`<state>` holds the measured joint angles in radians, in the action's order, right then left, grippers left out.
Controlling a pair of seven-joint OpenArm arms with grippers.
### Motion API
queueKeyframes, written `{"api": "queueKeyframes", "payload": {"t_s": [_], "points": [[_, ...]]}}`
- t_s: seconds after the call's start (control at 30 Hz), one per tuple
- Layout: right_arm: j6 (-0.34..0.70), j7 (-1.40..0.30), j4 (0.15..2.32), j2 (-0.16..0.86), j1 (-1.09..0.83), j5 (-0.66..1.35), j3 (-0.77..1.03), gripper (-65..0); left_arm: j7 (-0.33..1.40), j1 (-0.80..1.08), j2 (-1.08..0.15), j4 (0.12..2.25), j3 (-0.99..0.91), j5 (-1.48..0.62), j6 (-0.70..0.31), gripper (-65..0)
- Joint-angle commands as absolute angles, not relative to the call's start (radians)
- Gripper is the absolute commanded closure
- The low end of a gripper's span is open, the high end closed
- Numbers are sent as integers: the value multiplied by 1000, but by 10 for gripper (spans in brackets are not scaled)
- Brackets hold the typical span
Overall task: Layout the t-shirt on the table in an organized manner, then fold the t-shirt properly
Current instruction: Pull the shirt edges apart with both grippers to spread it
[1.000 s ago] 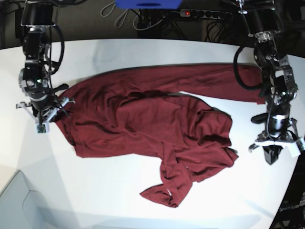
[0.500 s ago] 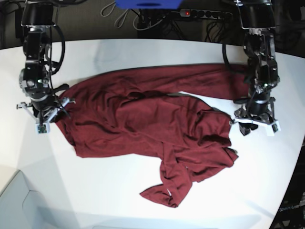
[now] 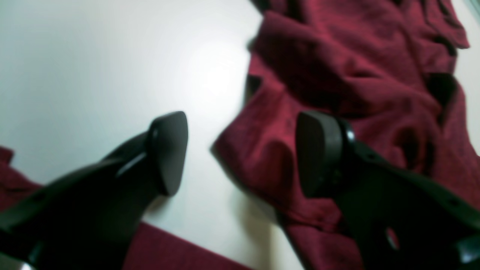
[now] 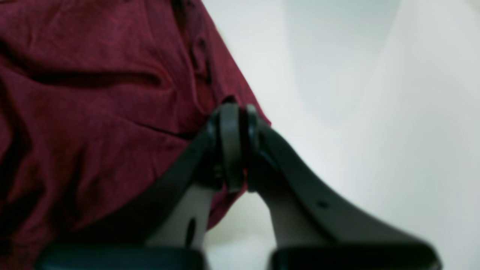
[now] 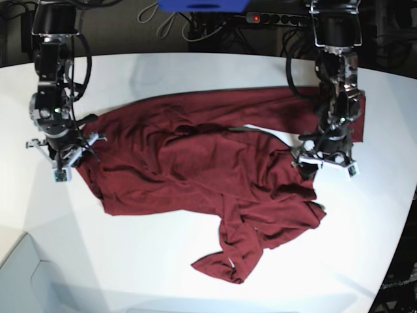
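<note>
Now the spread left claw (image 3: 240, 153) straddles an edge of the crumpled dark maroon jersey t-shirt (image 5: 208, 173); the right claw (image 4: 234, 148) pinches its opposite edge on the white counter (image 5: 150, 274).

the dark maroon t-shirt (image 5: 208, 176) lies crumpled, one sleeve stretched out, on the white table (image 5: 195, 72).

A robotics lab: power strip (image 5: 277, 19), cables (image 5: 215, 31) behind the table (image 5: 195, 65).

One t-shirt (image 5: 208, 176), one table (image 5: 130, 261), two grippers: left gripper (image 5: 324, 163), right gripper (image 5: 65, 158).
</note>
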<state>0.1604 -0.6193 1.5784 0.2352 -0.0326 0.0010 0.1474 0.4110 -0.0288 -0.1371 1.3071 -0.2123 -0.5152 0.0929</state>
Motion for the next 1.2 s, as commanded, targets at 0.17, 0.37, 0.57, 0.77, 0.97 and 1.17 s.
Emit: {"api": "queueKeyframes", "payload": {"t_s": [0.17,0.37,0.57,0.77,0.97,1.17], "points": [[156,-599,1595,246,-15,1,151,0,395,-42,-145,1314,-216,-518,88,-433],[156,-599,1595,246,-12,1,151,0,394,-39,-147,1313,-216,-518,88,-127],[156,-598,1595,246,-10,1,151,0,395,-39,-151,1319,-223,-519,88,-4],[156,-598,1586,248,10,1,154,0,395,-33,-166,1437,-288,-519,88,-1],[156,-598,1552,254,33,-1,159,0,397,-33,-202,1534,-371,-519,88,-1],[156,-598,1554,255,31,-1,159,0,397,-13,-240,1544,-390,-519,88,-1]]}}
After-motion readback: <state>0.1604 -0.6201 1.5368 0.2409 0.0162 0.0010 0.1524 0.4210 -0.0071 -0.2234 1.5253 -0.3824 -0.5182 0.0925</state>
